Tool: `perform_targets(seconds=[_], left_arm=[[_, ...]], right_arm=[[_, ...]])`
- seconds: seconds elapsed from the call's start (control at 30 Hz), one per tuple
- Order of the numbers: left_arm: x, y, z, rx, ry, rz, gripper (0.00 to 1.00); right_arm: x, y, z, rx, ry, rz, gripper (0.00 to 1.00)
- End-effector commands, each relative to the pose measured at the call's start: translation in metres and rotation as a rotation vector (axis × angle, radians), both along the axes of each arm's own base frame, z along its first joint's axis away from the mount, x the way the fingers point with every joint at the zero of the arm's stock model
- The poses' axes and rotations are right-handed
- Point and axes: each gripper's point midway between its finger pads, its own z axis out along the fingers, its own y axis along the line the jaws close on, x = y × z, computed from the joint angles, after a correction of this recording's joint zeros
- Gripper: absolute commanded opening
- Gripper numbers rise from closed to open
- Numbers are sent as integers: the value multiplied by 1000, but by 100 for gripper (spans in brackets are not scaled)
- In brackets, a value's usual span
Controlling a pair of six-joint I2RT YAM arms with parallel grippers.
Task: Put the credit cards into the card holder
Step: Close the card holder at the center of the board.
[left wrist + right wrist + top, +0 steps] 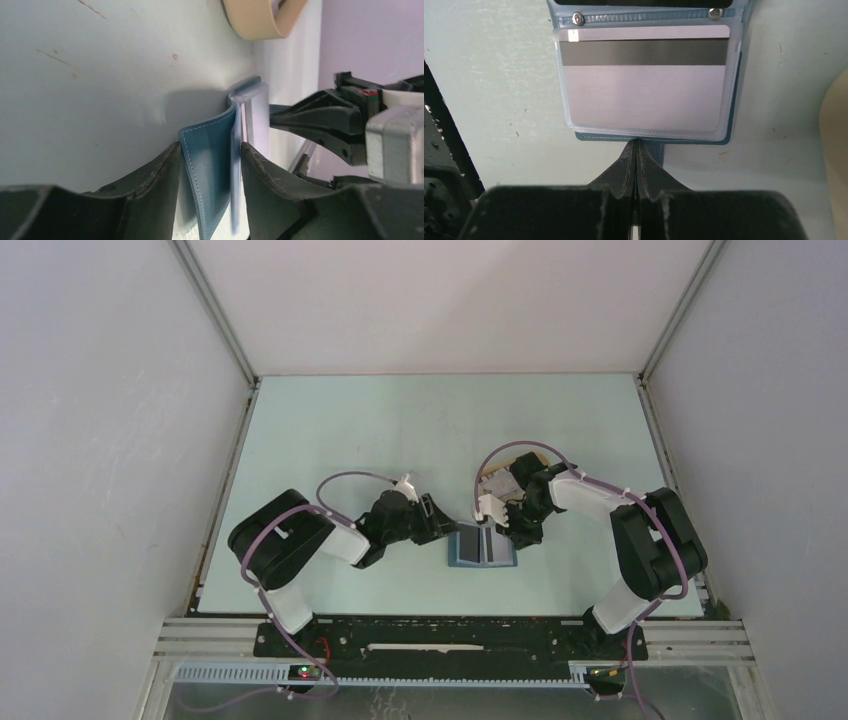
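Observation:
The teal-blue card holder (482,548) lies open on the table between both grippers. In the right wrist view its clear pocket holds a whitish-grey credit card (644,75) with a dark stripe. My left gripper (211,145) stands open around the holder's raised blue flap (210,165) and a clear sleeve, with a thin gap beside the left finger. It sits at the holder's left edge (440,523). My right gripper (636,142) is shut, its tips resting at the holder's near edge (594,136) over a small blue tab. It is at the holder's right side (500,533).
A beige oval tray (535,453) sits just behind the right gripper, with greyish flat pieces in it. It also shows as a beige tray (260,20) beyond the holder and as a beige tray rim (836,125). White walls enclose the table.

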Motion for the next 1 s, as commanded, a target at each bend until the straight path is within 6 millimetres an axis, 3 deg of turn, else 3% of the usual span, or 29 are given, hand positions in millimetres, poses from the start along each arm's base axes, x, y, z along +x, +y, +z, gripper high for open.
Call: perform_targets(seconds=[0.0,0.2,0.47,0.7,0.97], left_arm=[[-24,-25,42,-206,-26,-135,51],[-32,-37,64,-251,-53,-184,51],[-38,-52,70,-272,-52,-219,52],[-39,-66,83,-300,-61,-254,56],[-34,-77,73,-273,-38,-265,60]], right_arm=[[6,11,5,29,-21,15,4],[8,13,8,38,-28,9,4],[8,16,19,89,-25,-11,5],[6,25,46,222,-5,-39,16],[6,14,77,302,-9,-85,29]])
